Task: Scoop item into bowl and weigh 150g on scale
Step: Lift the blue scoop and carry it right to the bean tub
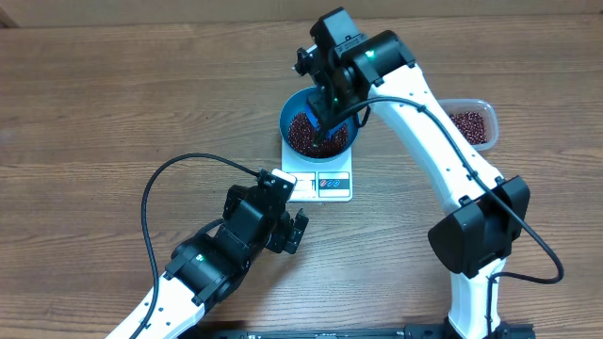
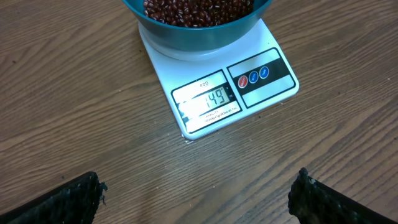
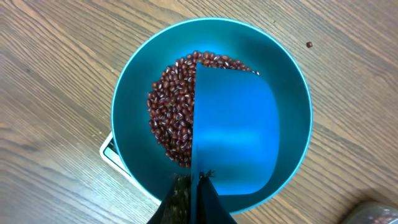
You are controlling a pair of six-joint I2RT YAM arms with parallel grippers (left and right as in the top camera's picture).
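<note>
The blue bowl (image 1: pixel 294 105) stands on the white scale (image 1: pixel 320 184) and holds a heap of dark red-brown beans (image 1: pixel 303 132). My right gripper (image 3: pixel 198 179) is shut on the thin handle of a blue scoop (image 3: pixel 239 137), which hangs inside the bowl (image 3: pixel 134 112) over the beans (image 3: pixel 171 118); the scoop looks empty. My left gripper (image 2: pixel 198 194) is open above bare table in front of the scale (image 2: pixel 211 78), whose display (image 2: pixel 208 101) reads 149. The bowl's wall (image 2: pixel 199 36) and beans (image 2: pixel 199 9) fill the top of the left wrist view.
A clear plastic tub (image 1: pixel 482 105) with more beans stands right of the scale, partly behind my right arm. One stray bean (image 3: pixel 309 45) lies on the wood beyond the bowl. The left arm's black cable (image 1: pixel 155 193) loops over the table at the left.
</note>
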